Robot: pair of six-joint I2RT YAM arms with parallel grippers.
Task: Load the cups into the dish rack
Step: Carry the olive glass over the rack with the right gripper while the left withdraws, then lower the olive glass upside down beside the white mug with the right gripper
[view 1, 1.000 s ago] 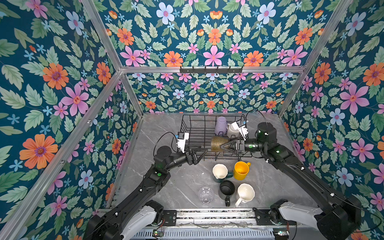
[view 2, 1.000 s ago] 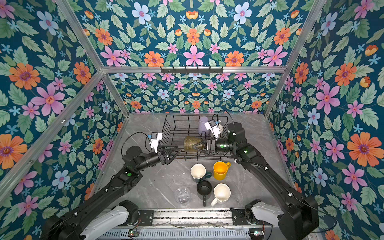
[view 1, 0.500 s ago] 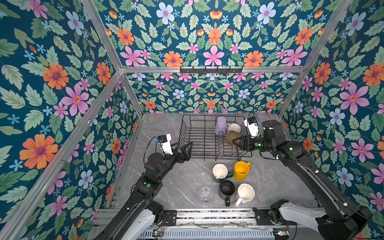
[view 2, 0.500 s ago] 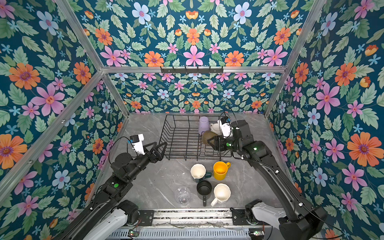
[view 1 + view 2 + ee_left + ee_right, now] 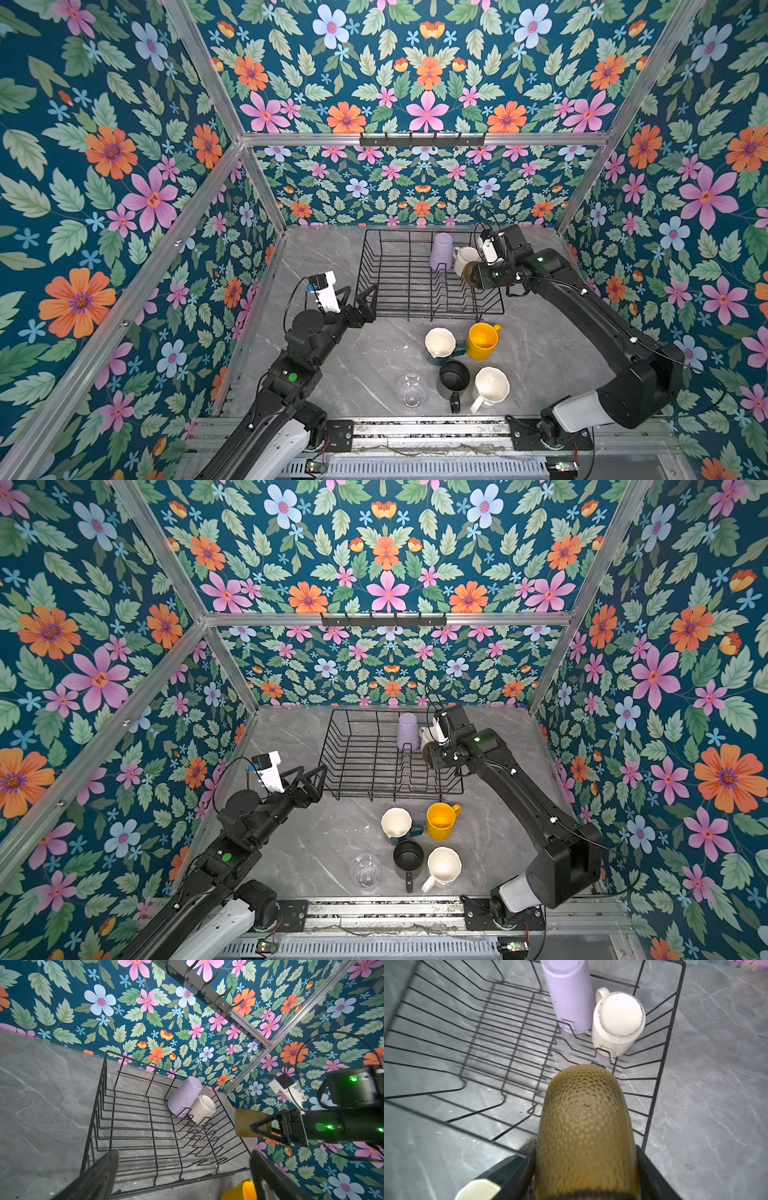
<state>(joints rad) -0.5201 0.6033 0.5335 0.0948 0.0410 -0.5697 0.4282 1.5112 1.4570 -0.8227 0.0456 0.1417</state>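
The black wire dish rack [image 5: 399,286] [image 5: 357,766] stands at the back of the table. A lavender tumbler [image 5: 441,251] [image 5: 571,997] and a white mug [image 5: 465,259] [image 5: 618,1022] sit upside down in its far right corner. My right gripper [image 5: 473,274] [image 5: 586,1157] is shut on the dimpled olive-amber glass [image 5: 583,1118] [image 5: 245,1124], held steeply tilted above the rack's right side beside the white mug. My left gripper [image 5: 365,297] [image 5: 182,1167] is open and empty at the rack's front left corner.
In front of the rack stand a dark green mug with a cream inside [image 5: 439,345], a yellow mug [image 5: 482,340], a black mug [image 5: 454,378], a white mug [image 5: 490,386] and a clear glass [image 5: 411,390]. Flowered walls close in three sides.
The left gripper has drawn back from the olive-amber glass toward the rack's front left corner. The right gripper has carried the glass from the rack's front to its right side near the white mug.
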